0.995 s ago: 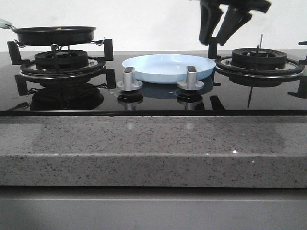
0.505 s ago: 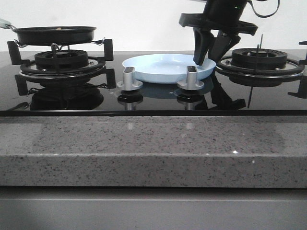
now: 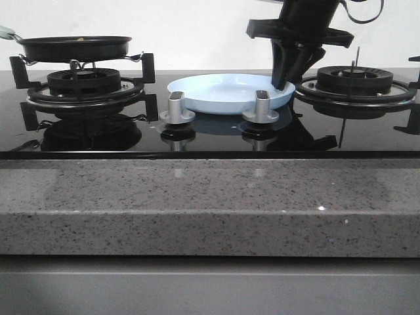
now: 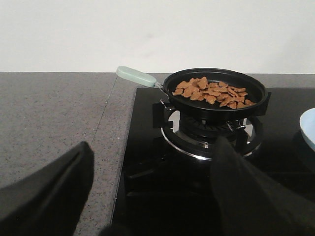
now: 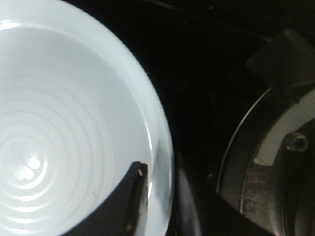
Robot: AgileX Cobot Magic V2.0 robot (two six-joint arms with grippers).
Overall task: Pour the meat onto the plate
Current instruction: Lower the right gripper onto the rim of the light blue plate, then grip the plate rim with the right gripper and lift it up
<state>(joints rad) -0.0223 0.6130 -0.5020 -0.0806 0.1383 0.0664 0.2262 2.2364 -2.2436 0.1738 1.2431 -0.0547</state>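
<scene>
Right wrist view shows the right gripper (image 5: pixel 156 196) with its jaws drawn in close across the right rim of the plate (image 5: pixel 74 113), one finger (image 5: pixel 134 196) inside over the pale blue floor, the other outside over the black glass; they look closed onto the rim, or all but, with no gap visible between pad and rim. In the front view the same gripper (image 3: pixel 284 77) comes down steeply from above, its wrist high and its fingers pointing down and slightly left onto the plate's right edge, just beside the right burner (image 3: pixel 354 80).

The step in hand looks like securing the plate, so the grip should sit square on the raised rim and deep enough that the shallow dish cannot tip or slide on the slick glass. Any lift should be level and slow.

The left gripper (image 4: pixel 147 196) hangs wide open and empty, low over the near left of the worktop (image 4: pixel 49 123), facing the frying pan (image 4: pixel 216 98). The meat (image 4: pixel 210 92) lies heaped in that pan, which stands on the left burner (image 4: pixel 211 132) with its pale handle (image 4: pixel 137 76) pointing left, well apart from the plate at the centre of the hob
</scene>
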